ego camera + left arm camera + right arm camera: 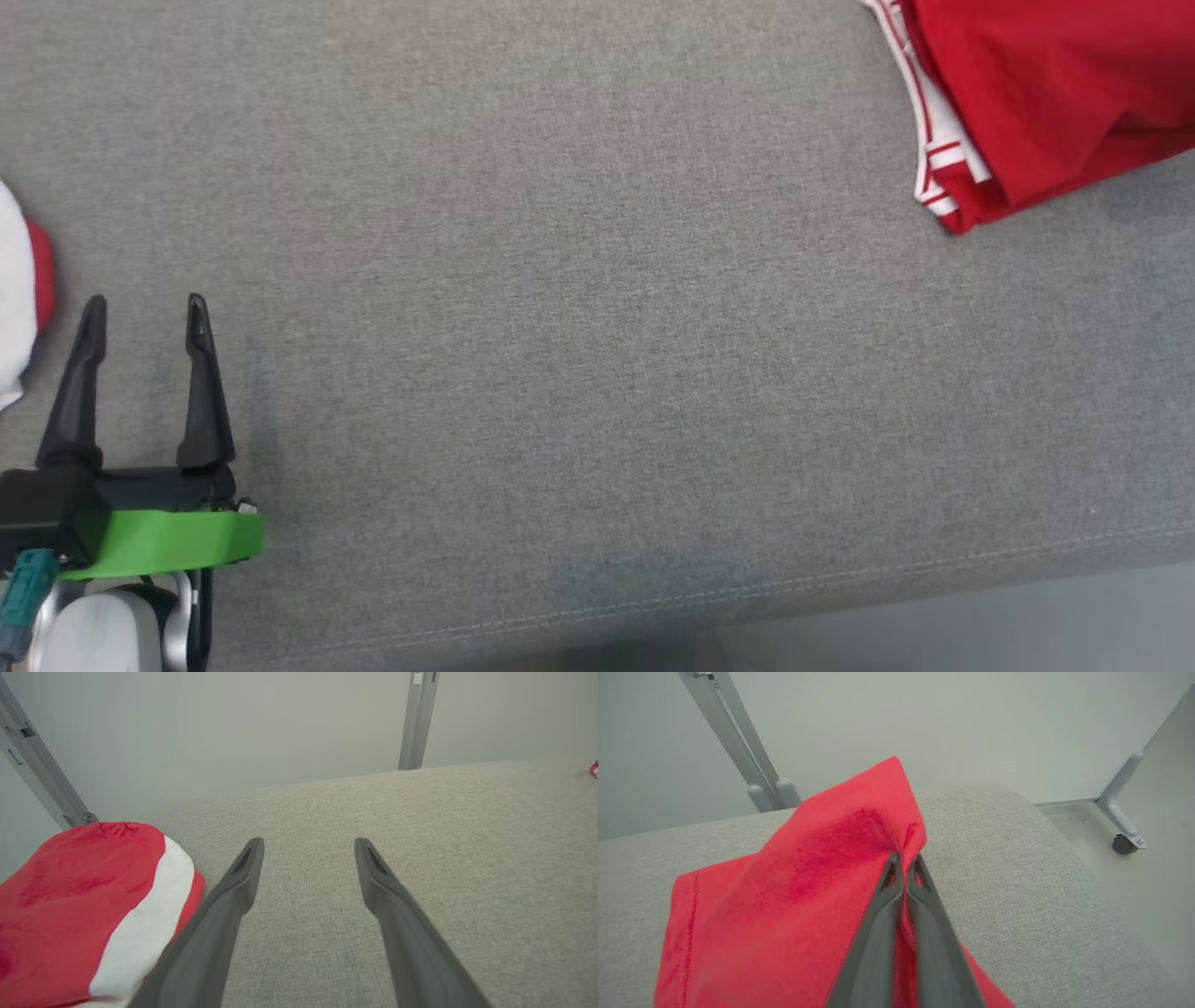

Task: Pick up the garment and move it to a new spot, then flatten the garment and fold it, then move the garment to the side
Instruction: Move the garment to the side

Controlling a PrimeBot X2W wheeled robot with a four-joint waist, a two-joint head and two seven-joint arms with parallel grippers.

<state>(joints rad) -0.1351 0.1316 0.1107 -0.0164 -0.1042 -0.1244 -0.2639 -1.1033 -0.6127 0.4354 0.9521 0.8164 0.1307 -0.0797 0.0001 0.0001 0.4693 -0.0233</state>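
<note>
The garment (1055,93) is red with white striped trim and lies bunched at the top right of the head view, on the grey fabric surface (597,373). In the right wrist view my right gripper (906,858) is shut on a raised fold of the garment (794,896), which drapes down to the left. A sliver of it (594,769) shows at the far right of the left wrist view. My left gripper (145,308) is at the lower left, open and empty, with its fingers (243,872) over bare fabric.
A red and white plush bundle (84,905) lies just left of my left gripper, also at the head view's left edge (23,280). The surface's front seam (840,574) meets pale floor (1027,625). Grey metal posts (418,718) and a caster (1124,845) stand behind.
</note>
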